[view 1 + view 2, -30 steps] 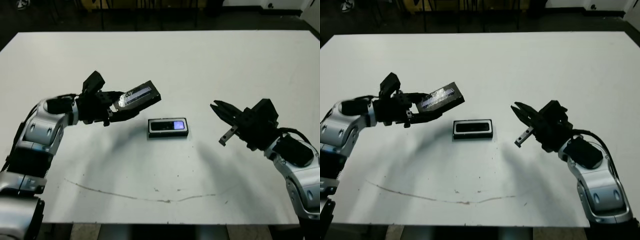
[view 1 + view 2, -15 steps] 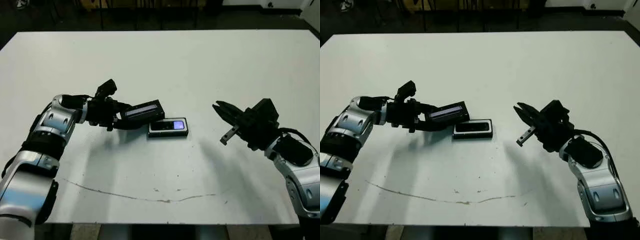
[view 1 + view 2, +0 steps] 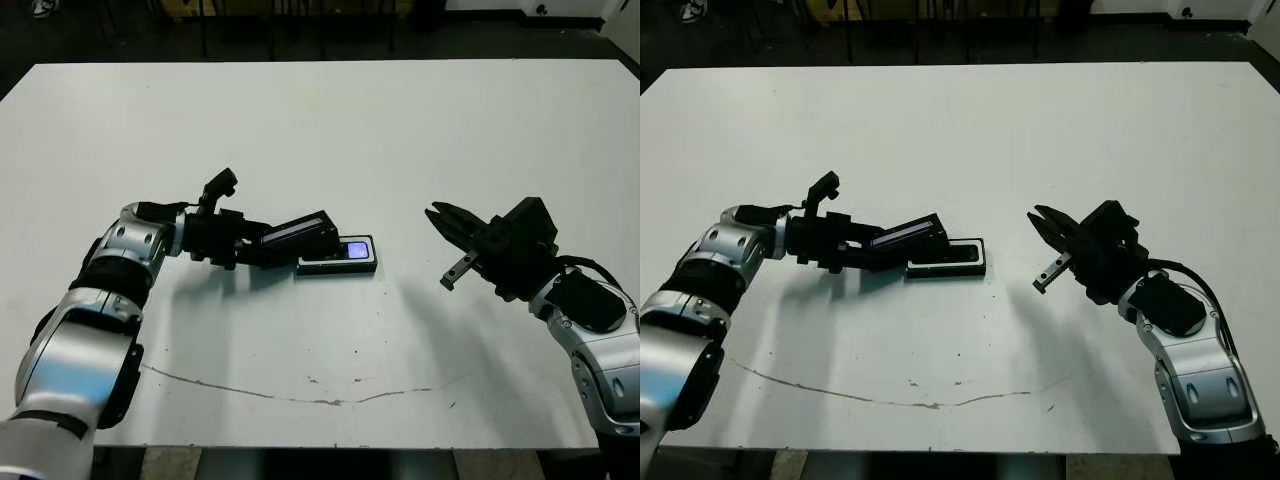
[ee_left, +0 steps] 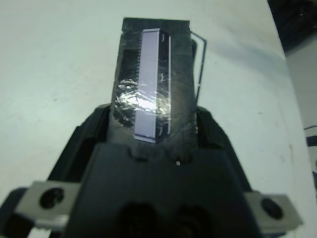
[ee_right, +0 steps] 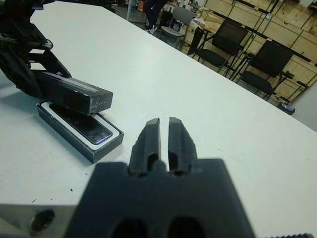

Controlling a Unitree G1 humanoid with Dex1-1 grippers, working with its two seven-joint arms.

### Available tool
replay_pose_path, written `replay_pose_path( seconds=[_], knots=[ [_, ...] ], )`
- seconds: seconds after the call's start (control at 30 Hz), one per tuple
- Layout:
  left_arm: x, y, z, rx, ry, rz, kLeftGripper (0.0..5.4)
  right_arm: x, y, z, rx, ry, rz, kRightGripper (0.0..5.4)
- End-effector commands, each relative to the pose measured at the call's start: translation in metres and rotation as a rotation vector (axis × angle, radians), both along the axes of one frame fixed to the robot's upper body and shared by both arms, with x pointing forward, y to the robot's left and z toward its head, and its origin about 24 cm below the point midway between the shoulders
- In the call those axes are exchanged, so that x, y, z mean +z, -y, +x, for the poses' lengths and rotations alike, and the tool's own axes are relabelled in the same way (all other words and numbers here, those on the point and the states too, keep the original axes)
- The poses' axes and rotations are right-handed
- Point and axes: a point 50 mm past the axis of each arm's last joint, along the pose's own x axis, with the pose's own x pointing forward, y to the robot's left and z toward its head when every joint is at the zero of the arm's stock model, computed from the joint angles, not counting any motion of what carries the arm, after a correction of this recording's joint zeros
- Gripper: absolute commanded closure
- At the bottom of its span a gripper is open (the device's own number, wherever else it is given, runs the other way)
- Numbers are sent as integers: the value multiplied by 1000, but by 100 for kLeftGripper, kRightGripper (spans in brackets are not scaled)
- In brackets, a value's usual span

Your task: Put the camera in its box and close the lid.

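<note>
left gripper [image 3: 262, 246] clamped on the lid [image 3: 300, 231], tilted over the box's left end (strip face up) | box [image 3: 337, 262] mid-table [image 3: 400, 130], camera [image 5: 81, 124] lying inside | right gripper [image 5: 164, 139] well apart to the right, fingers nearly together, holding nothing

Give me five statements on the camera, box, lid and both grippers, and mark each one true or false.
1. The left gripper holds the lid. True.
2. The lid lies flat and fully closed on the box. False: it is tilted, its far end raised over the box's left end.
3. The camera lies inside the box. True.
4. The right gripper grips the camera. False: it holds nothing and stays apart, to the box's right.
5. The box stands at the table edge nearest the robot. False: it sits near the middle.
</note>
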Motion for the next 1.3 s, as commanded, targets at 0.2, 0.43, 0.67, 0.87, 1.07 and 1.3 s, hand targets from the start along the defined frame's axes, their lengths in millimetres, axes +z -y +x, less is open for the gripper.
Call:
replay_pose_path(
  seconds=[0.2, 0.43, 0.67, 0.87, 1.07, 1.3],
  knots=[
    [2, -3, -4, -63, -39, 7, 258, -4, 2, -2, -17, -19, -17, 540],
    [1, 3, -5, -114, -49, 24, 258, -3, 1, -2, -9, -13, -23, 540],
    [-4, 9, -6, -135, -25, 58, 258, -3, 2, -2, -19, -25, -11, 540],
    [-13, 19, -8, -152, 10, 134, 258, -3, 3, -2, -20, -20, -23, 540],
    [-16, 32, -11, -237, 56, 152, 258, -2, 3, -1, -25, -25, -21, 540],
    [-7, 39, -14, -329, 70, 153, 258, -3, 4, -1, -29, -27, -19, 540]
  ],
)
